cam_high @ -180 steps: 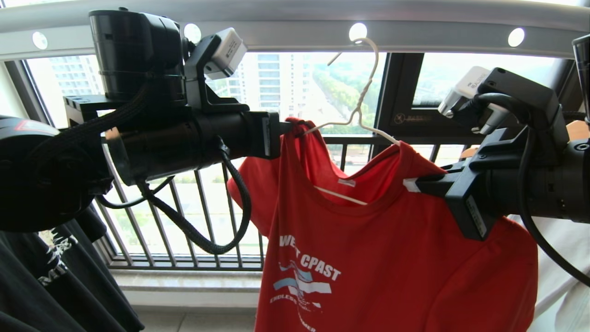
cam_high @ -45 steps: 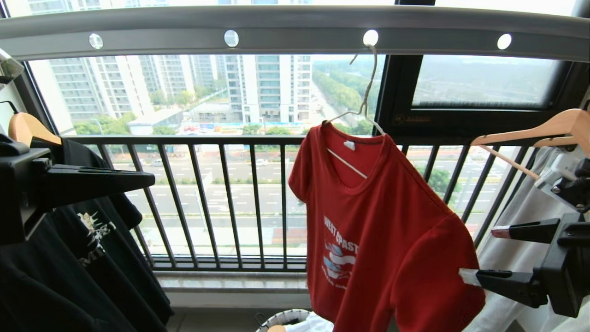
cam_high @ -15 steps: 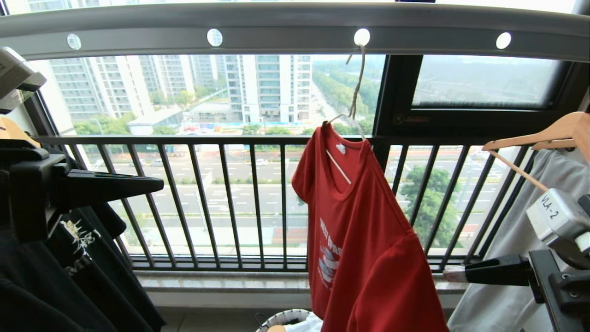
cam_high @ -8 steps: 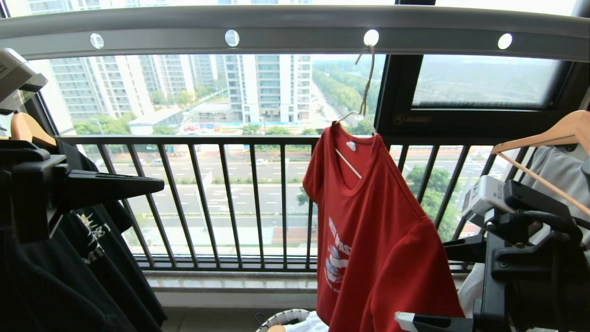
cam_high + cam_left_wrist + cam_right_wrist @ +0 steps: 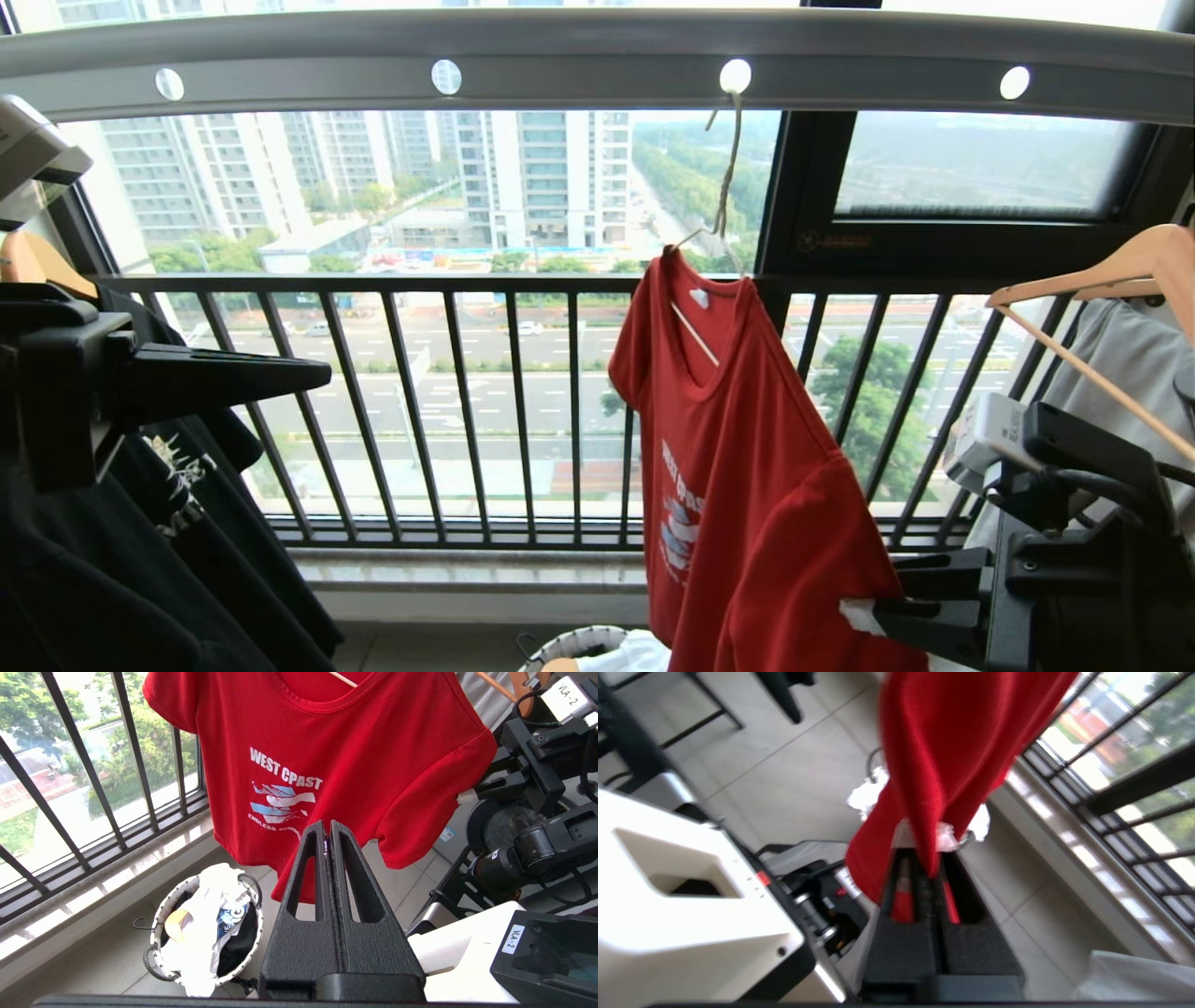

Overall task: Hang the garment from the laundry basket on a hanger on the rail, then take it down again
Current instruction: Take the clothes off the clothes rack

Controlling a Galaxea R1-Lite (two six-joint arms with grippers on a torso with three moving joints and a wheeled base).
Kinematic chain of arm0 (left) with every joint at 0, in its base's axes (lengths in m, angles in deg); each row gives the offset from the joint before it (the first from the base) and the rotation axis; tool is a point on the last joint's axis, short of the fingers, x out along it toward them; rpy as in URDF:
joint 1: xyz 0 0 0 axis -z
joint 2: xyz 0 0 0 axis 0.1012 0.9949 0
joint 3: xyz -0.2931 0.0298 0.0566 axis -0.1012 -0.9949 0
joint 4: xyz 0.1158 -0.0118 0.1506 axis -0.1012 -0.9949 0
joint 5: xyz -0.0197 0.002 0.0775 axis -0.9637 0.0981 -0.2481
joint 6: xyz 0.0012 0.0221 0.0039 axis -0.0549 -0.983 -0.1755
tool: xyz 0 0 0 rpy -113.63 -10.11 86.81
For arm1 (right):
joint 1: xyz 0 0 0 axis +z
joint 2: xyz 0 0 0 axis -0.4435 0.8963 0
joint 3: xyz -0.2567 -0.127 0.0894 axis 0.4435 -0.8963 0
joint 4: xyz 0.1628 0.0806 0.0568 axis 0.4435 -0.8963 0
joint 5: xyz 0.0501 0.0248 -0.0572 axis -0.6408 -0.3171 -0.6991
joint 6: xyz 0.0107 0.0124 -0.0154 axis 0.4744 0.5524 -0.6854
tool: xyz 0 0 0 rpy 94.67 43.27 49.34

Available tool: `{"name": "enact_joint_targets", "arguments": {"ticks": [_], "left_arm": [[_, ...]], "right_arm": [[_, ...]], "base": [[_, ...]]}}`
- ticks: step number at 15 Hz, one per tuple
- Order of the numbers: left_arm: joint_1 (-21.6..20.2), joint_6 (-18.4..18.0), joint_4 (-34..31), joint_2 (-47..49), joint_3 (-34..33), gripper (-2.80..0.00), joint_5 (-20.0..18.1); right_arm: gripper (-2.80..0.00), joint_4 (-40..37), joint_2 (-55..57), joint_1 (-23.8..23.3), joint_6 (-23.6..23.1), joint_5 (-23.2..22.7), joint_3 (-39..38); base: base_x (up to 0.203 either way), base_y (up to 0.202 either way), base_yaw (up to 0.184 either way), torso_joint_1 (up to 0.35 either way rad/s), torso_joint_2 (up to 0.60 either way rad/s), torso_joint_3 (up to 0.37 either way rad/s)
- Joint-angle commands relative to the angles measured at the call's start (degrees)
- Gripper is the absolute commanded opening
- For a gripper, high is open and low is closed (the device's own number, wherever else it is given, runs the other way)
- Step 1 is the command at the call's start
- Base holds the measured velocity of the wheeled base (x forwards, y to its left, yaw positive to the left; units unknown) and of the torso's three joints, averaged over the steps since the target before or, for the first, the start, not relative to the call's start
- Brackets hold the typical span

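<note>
Head view: red T-shirt (image 5: pixel 747 448) hung on the wire hanger (image 5: pixel 724 187), hooked in a hole of the rail (image 5: pixel 579 56).
Right gripper (image 5: pixel 922 858): clamped on the T-shirt's sleeve.
Left gripper (image 5: pixel 328 833): fingers together, empty, well left of the T-shirt.
Basket (image 5: pixel 159 914): on the floor below.

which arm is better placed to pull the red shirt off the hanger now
Right, probably: its fingers are already shut on the red shirt at the sleeve. The left gripper is shut on nothing, off to the side.

Right tool (image 5: pixel 864 618) (open a second ago) now clamped on garment (image 5: pixel 747 485) sleeve.
</note>
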Motion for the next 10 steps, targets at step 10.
{"name": "enact_joint_targets", "arguments": {"ticks": [10], "left_arm": [[0.0, 0.1, 0.1, 0.1, 0.1, -2.80, -0.1]], "right_arm": [[-2.80, 2.8, 2.9, -0.5, 2.0, 0.2, -4.0]], "base": [[0.000, 0.000, 0.000, 0.000, 0.00, 0.000]]}}
